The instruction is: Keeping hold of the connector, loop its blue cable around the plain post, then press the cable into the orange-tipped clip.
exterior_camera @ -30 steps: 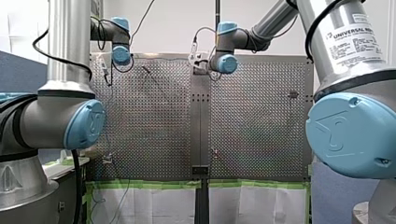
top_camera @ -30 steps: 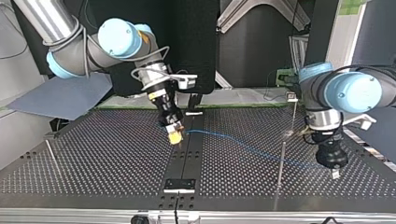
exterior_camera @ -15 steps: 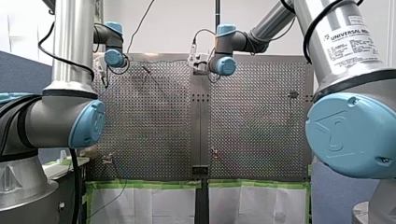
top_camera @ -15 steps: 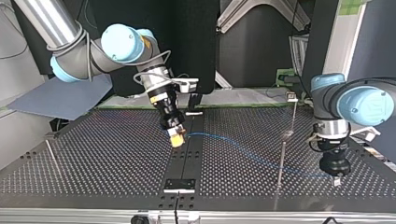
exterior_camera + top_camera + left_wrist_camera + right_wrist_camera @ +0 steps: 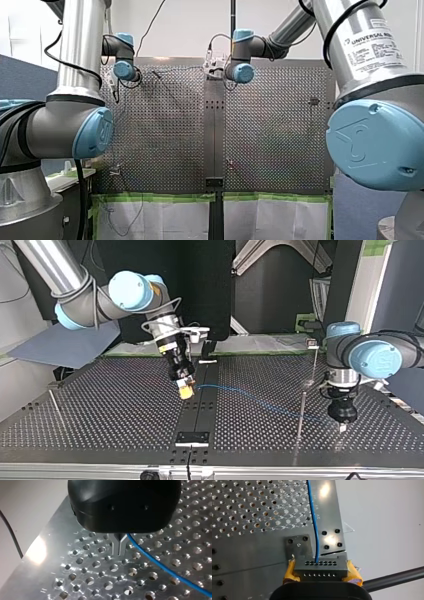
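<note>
My right gripper (image 5: 186, 390) is shut, its yellow pads (image 5: 291, 567) clamping a grey connector (image 5: 319, 571) above the table's dark centre strip. A blue cable (image 5: 255, 401) leaves the connector and sags across the table toward my left gripper (image 5: 342, 428) at the top view's right. It passes close by the thin plain post (image 5: 301, 415). In the left wrist view the metal fingers (image 5: 119, 552) are shut just above the plate, and the blue cable (image 5: 160, 563) runs alongside them. A small orange-tipped clip (image 5: 228, 161) stands near the centre strip in the front view.
Another thin post (image 5: 55, 407) stands at the top view's left. A taller post with a small head (image 5: 314, 357) rises behind the plain post. A bolted plate (image 5: 192, 438) sits on the centre strip near the table's edge.
In the top view my left gripper has swung out, then back toward the plain post, dragging the cable's end along. My right gripper has shifted only slightly with the connector.
</note>
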Controlling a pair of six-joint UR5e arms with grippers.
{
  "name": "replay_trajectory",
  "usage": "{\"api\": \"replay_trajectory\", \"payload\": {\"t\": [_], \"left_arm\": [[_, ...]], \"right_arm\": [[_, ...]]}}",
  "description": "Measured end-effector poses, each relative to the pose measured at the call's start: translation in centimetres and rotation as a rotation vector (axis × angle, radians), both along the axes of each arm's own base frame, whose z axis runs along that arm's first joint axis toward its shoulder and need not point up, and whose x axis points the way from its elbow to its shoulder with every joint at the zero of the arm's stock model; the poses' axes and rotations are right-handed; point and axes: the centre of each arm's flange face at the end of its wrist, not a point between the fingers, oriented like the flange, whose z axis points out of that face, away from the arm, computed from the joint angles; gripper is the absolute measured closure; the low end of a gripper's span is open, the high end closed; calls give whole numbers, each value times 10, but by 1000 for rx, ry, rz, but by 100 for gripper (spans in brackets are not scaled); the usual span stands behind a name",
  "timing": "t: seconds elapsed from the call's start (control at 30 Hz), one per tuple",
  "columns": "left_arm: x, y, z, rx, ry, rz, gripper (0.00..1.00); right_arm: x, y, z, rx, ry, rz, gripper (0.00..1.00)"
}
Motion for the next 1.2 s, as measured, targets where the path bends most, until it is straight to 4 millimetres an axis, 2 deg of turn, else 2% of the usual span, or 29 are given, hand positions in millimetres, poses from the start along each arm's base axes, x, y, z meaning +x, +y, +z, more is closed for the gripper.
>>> {"api": "replay_trajectory", "payload": {"t": [0.2, 0.23, 0.33, 0.37, 0.5, 0.57, 0.6, 0.67, 0.7, 0.77, 0.8, 0.87, 0.9, 0.97, 1.2], "left_arm": [[-1, -2, -7, -6, 8, -5, 100], [-2, -3, -9, -6, 10, -8, 97], [-1, -11, -27, -10, 32, -22, 97], [-1, -15, -36, -10, 46, -29, 92], [2, -27, -64, -6, 94, -47, 86], [1, -32, -73, -8, 105, -54, 75], [1, -34, -76, -11, 106, -58, 75], [0, -38, -81, -20, 99, -67, 60], [0, -40, -82, -24, 96, -70, 60], [0, -44, -84, -33, 86, -77, 48], [-1, -45, -84, -37, 83, -80, 48], [-1, -47, -84, -45, 78, -86, 27], [-1, -47, -84, -47, 77, -87, 27], [-1, -47, -84, -50, 76, -83, 0], [-2, -44, -86, -53, 83, -55, 0]], "right_arm": [[6, -4, -23, 27, 27, 0, 100], [7, -4, -28, 34, 32, 0, 100], [11, -6, -46, 58, 49, 3, 100], [13, -7, -54, 70, 59, 5, 100], [19, -6, -81, 106, 92, 10, 100], [21, -5, -94, 120, 106, 9, 100], [21, -4, -99, 125, 110, 9, 100], [22, -3, -109, 135, 116, 9, 100], [23, -2, -114, 140, 119, 11, 100], [24, 1, -128, 152, 125, 14, 100], [24, 2, -134, 157, 129, 16, 100], [26, 5, -149, 165, 137, 19, 100], [26, 6, -155, 168, 141, 18, 100], [27, 8, -169, 177, 149, 14, 100], [26, 12, -205, 196, 166, 2, 100]]}}
